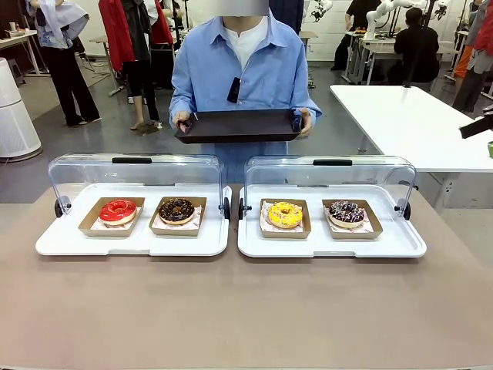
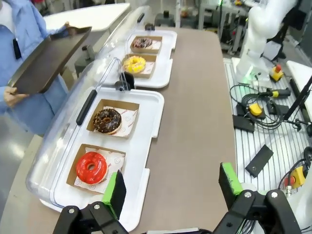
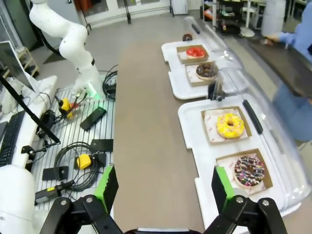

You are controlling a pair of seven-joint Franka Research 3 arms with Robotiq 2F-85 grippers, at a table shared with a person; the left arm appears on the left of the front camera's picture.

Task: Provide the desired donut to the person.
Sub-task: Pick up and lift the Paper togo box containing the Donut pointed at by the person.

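Donuts (image 1: 117,210) along far side of table (image 1: 246,308)

A brown tabletop (image 1: 246,308) spans the lower frame of the front view. A white table (image 1: 416,123) stands at centre right and a white cylindrical appliance (image 1: 14,116) at the left edge. A bystander in dark trousers (image 1: 65,69) stands upper left. In the left wrist view, yellow control boxes (image 2: 255,109) and black cables (image 2: 273,124) lie on a slatted white rack (image 2: 242,146) at right.
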